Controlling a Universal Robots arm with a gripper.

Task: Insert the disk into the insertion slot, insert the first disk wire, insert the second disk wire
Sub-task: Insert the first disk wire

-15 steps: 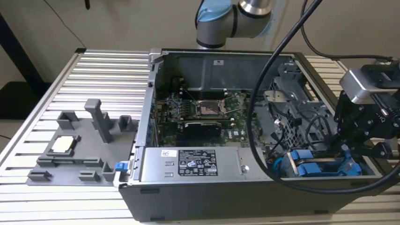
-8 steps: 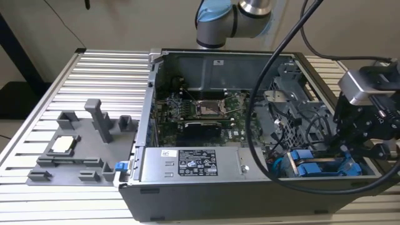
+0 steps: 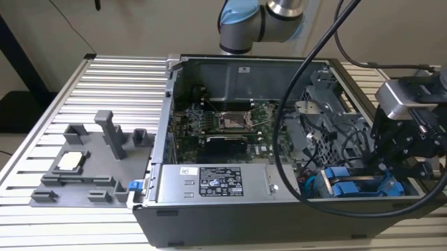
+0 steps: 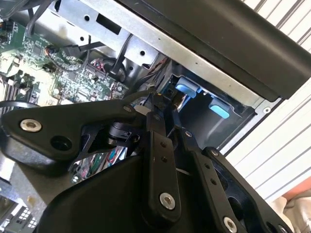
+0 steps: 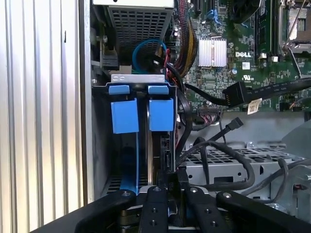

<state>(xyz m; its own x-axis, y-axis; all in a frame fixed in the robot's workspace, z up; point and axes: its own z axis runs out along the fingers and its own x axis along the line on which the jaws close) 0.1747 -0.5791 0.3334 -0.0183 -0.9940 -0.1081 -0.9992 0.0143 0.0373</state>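
The disk (image 5: 163,145) stands on edge inside the insertion slot (image 5: 141,77), under the blue tab (image 5: 161,114) nearer the motherboard. A second blue tab (image 5: 125,115) sits beside it in the same grey cage (image 3: 353,187). My gripper (image 5: 171,183) hangs directly over the disk's end, its fingers drawn close together on the disk's top edge. In the second wrist view my gripper (image 4: 163,104) reaches toward the blue tabs (image 4: 187,90). In the exterior view my gripper (image 3: 386,168) dips into the case's near corner on the exterior view's right.
Loose black connectors (image 5: 235,124) and cables hang between the cage and the motherboard (image 3: 231,123). The power supply (image 3: 213,183) fills the case's front. A grey fixture plate (image 3: 87,167) with upright blocks lies on the ribbed table at the exterior view's left.
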